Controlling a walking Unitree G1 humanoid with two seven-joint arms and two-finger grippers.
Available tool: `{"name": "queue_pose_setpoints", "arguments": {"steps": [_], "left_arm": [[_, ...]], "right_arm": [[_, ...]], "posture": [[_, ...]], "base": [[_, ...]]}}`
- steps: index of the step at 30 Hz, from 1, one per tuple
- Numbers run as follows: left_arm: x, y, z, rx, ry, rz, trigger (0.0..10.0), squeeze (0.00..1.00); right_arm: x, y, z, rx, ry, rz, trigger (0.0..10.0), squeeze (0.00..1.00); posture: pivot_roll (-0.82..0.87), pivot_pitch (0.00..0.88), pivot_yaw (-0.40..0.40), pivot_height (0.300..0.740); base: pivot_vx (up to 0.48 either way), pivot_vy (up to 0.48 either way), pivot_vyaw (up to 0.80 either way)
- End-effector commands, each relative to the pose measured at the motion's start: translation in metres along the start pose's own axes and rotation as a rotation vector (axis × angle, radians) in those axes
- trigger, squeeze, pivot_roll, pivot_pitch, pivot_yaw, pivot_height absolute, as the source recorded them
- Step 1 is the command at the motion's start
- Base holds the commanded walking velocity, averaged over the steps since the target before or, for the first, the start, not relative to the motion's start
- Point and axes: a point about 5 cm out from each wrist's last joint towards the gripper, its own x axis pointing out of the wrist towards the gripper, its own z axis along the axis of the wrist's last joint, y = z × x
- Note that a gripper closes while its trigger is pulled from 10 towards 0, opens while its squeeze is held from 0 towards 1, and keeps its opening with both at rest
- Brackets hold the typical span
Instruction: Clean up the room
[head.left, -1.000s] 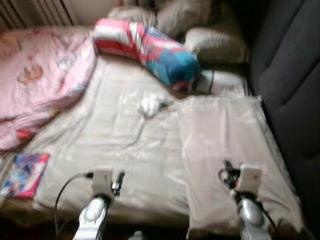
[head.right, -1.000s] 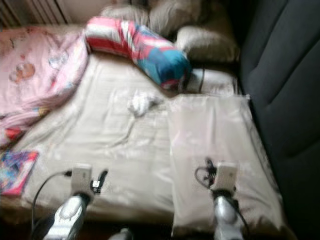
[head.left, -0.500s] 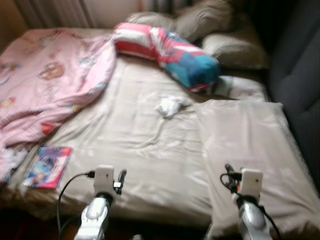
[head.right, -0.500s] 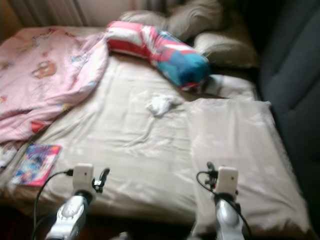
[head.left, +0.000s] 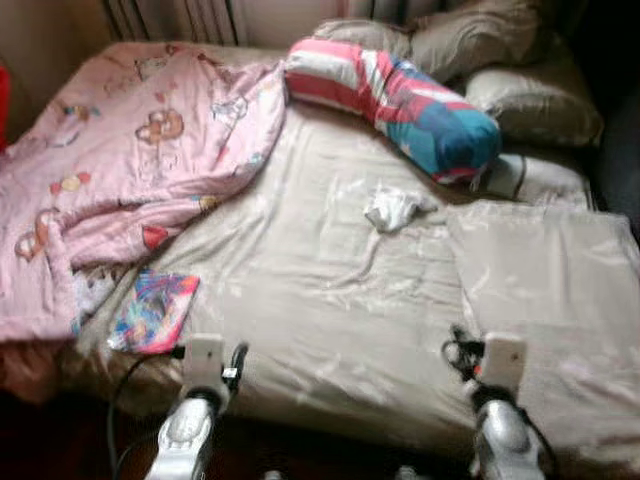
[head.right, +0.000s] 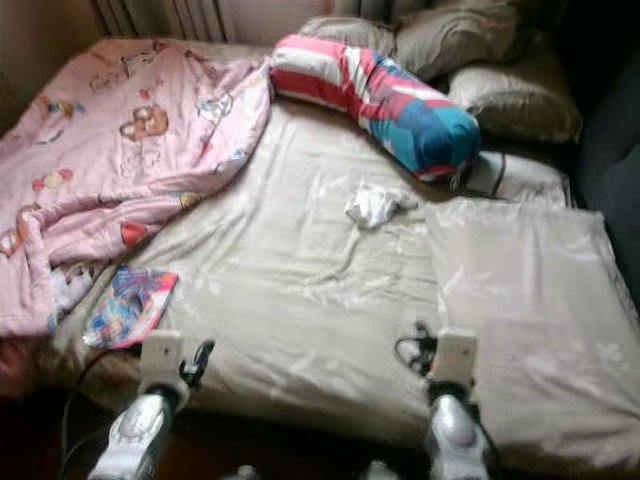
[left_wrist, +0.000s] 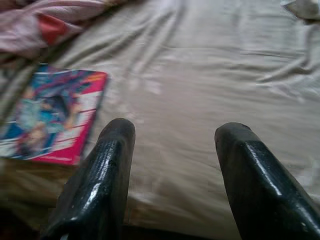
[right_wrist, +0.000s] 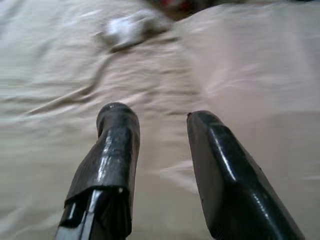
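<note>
A crumpled white cloth (head.left: 392, 207) lies in the middle of the beige bed sheet (head.left: 300, 290). A colourful magazine (head.left: 154, 311) rests near the bed's front left edge, beside a rumpled pink blanket (head.left: 130, 170). In the left wrist view the magazine (left_wrist: 50, 120) lies just off to one side of my left gripper (left_wrist: 175, 130), which is open and holds nothing. My right gripper (right_wrist: 160, 115) is open too, low over the sheet, and the white cloth (right_wrist: 131, 27) is well ahead of it. Both arms reach over the bed's near edge.
A red, white and blue striped bolster (head.left: 400, 95) lies across the head of the bed, with beige pillows (head.left: 520, 90) behind it. A flat beige sheet (head.left: 550, 270) covers the front right. Dark floor shows below the bed's front edge.
The camera has swung to the left, so more of the pink blanket and the whole magazine are in view and the dark padded panel at right has slid partly out. Nothing on the bed has moved.
</note>
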Motion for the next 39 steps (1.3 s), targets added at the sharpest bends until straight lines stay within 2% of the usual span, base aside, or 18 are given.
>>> {"name": "queue_pose_setpoints", "arguments": {"steps": [1, 19, 25, 27, 31, 39], "left_arm": [[-0.005, -0.001, -0.009, -0.006, 0.039, 0.003, 10.0, 0.0], [-0.001, 0.003, -0.007, 0.0, 0.043, 0.011, 10.0, 0.0], [0.0, 0.003, -0.009, 0.004, 0.065, -0.001, 10.0, 0.0], [-0.002, 0.005, -0.019, 0.013, 0.127, 0.0, 10.0, 0.0], [-0.005, 0.005, -0.029, 0.028, 0.192, -0.009, 10.0, 0.0], [-0.027, 0.013, -0.067, 0.017, 0.422, 0.034, 10.0, 0.0]], "right_arm": [[-0.004, -0.007, -0.007, -0.003, 0.037, -0.019, 10.0, 0.0], [-0.006, -0.006, -0.015, 0.03, 0.089, -0.03, 10.0, 0.0], [-0.013, -0.011, -0.03, 0.07, 0.174, -0.055, 10.0, 0.0], [-0.022, -0.014, -0.045, 0.062, 0.274, -0.073, 10.0, 0.0], [-0.029, -0.013, -0.056, 0.049, 0.339, -0.067, 10.0, 0.0], [-0.055, -0.01, -0.088, 0.001, 0.547, -0.031, 10.0, 0.0]], "posture": [[-0.05, 0.19, 0.044, 0.74], [-0.05, 0.2, 0.043, 0.74], [-0.06, 0.195, 0.044, 0.74], [-0.05, 0.189, 0.044, 0.74], [-0.05, 0.184, 0.045, 0.74], [-0.06, 0.157, 0.043, 0.74]], "base": [[0.0, 0.356, 0.0], [0.0, 0.359, 0.0], [0.0, 0.361, 0.0], [0.0, 0.36, 0.0], [0.0, 0.36, 0.0], [0.0, 0.36, 0.0]]}}
